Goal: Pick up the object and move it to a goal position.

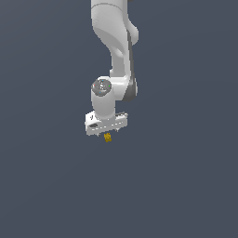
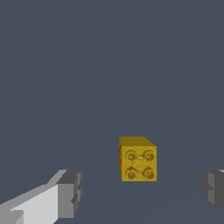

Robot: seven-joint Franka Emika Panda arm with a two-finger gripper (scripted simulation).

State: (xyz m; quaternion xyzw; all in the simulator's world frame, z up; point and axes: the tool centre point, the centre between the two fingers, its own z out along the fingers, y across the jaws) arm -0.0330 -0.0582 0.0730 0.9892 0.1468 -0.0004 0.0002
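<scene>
The object (image 2: 138, 159) is a tiny yellow-orange cube with four round studs on the face turned to the wrist camera. It rests on the dark ground. My gripper (image 2: 141, 192) is open, its grey fingertips (image 2: 70, 192) far apart, one on each side of the cube and touching nothing. The cube lies within the span of the fingers, nearer neither pad by much. In the exterior view the object (image 1: 108, 137) shows just under the white hand, and the gripper (image 1: 108, 132) hangs right above it, pointing down. The fingers themselves are barely visible there.
A plain dark blue-grey surface (image 1: 186, 186) fills both views. The arm's white links (image 1: 114, 42) rise from the hand toward the upper edge of the exterior view. No goal marker shows.
</scene>
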